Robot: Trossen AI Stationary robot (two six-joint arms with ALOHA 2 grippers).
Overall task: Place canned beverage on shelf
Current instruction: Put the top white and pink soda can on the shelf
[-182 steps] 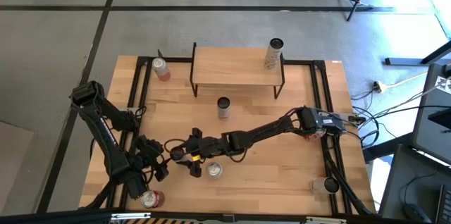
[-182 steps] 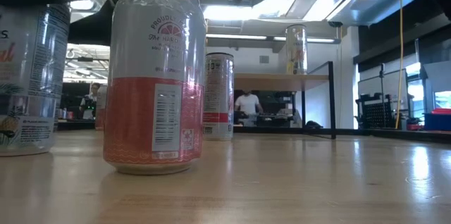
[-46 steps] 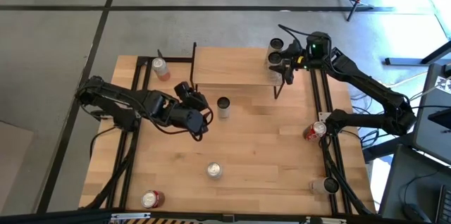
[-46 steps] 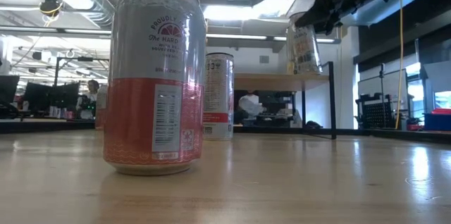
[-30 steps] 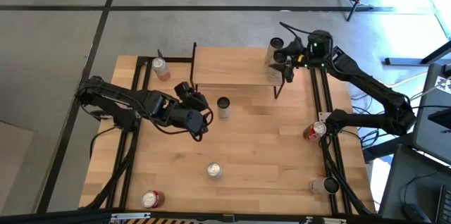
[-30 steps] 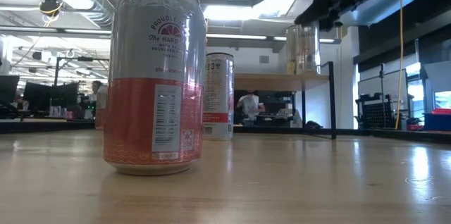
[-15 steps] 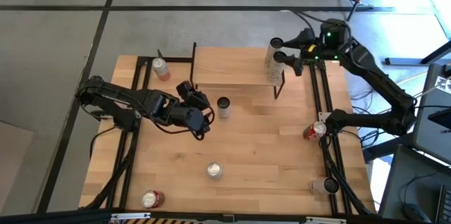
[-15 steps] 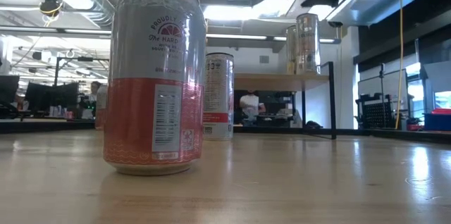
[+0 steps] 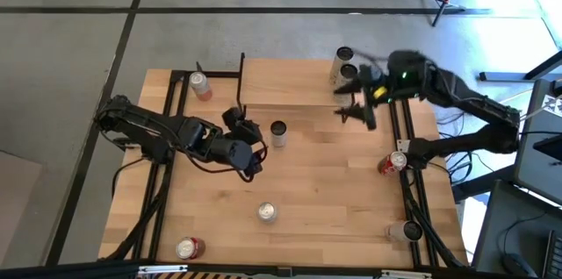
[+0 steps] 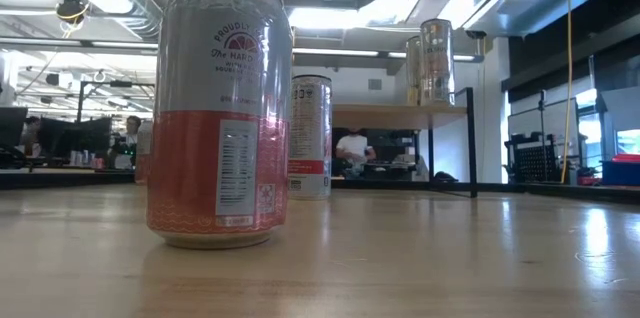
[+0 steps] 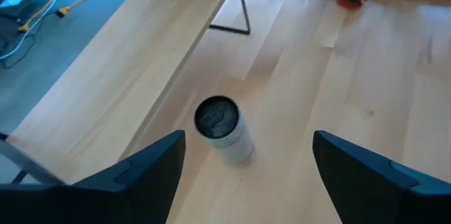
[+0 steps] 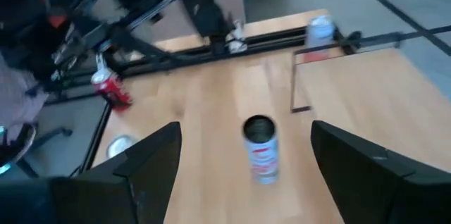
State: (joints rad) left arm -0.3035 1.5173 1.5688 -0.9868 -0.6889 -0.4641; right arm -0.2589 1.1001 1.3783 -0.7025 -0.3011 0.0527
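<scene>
The left gripper (image 9: 248,146), fingers apart, is hovering just beside an upright beverage can (image 9: 278,132) standing before the shelf (image 9: 294,83)'s front edge; the right gripper (image 9: 356,103), empty and parted, is hanging farther off.

Grey floor (image 9: 79,42), black seam lines; ceiling lights (image 10: 330,13) bright.

Eight cans (image 9: 278,132), two standing on the one shelf (image 9: 290,82); two arms (image 9: 158,130).

Two dark, jointed arms, black cabling along the links, green indicator light on the right arm's wrist, broad black fingers (image 11: 151,171).
</scene>
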